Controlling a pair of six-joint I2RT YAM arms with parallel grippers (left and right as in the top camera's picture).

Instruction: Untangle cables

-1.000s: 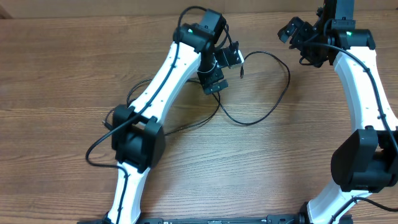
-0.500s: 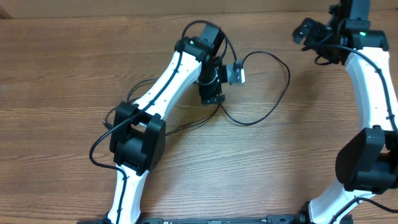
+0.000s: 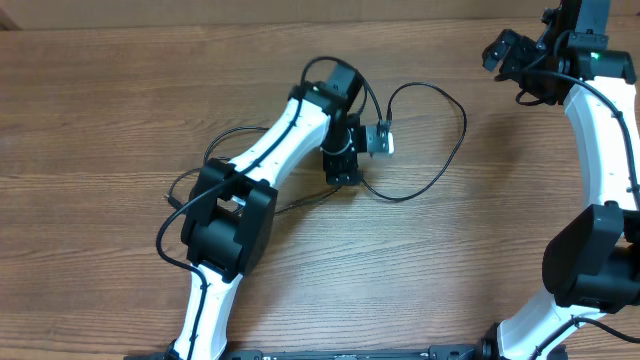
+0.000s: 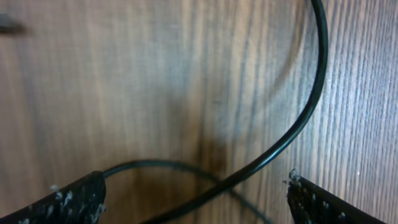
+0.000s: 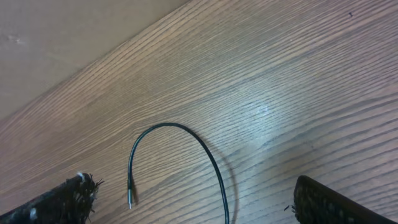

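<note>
Cable point(image 4: 321, 43) lies btwn spread fingers point(image 4: 68, 199) of left gripper point(image 4: 193, 186).

No writing, label, brand name, number or sign can be read in any of the three views. The white arm links point(image 3: 280, 140), the wooden table point(image 3: 100, 100) and the black cables point(image 3: 464, 125) show only plain surfaces with no legible marking
</note>
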